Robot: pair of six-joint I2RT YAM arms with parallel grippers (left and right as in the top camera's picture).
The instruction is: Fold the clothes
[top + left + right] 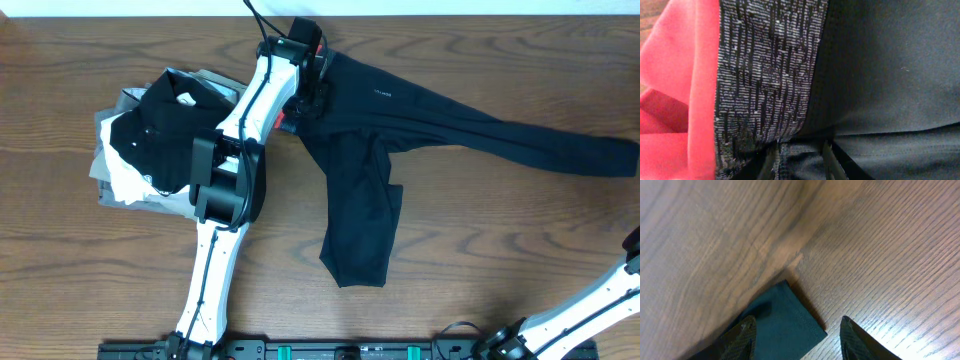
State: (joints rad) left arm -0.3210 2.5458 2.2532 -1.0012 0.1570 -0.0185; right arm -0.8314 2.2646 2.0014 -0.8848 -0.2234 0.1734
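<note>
Wood tabletop [480, 230]. Black leggings [420, 115] flat at centre-right: one leg runs right, other bent toward front. Heathered grey waistband [765, 85], coral lining. Left claw [308, 98] part open at waistband, arm outstretched. Right claw [796, 325] apart above leg hem [785, 322].

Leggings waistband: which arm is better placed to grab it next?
Left. The left arm reaches onto the waistband, which fills its wrist view; the right arm sits far off, over a hem corner.

A robotics lab bench, not a home: a white left arm [213, 272] and right arm [590, 298] rise from a black mounting rail [340, 351] edging a wood-grain table [90, 275], a cable [253, 15] trailing, where leggings [420, 110] and piled garments [150, 150] lie.
</note>
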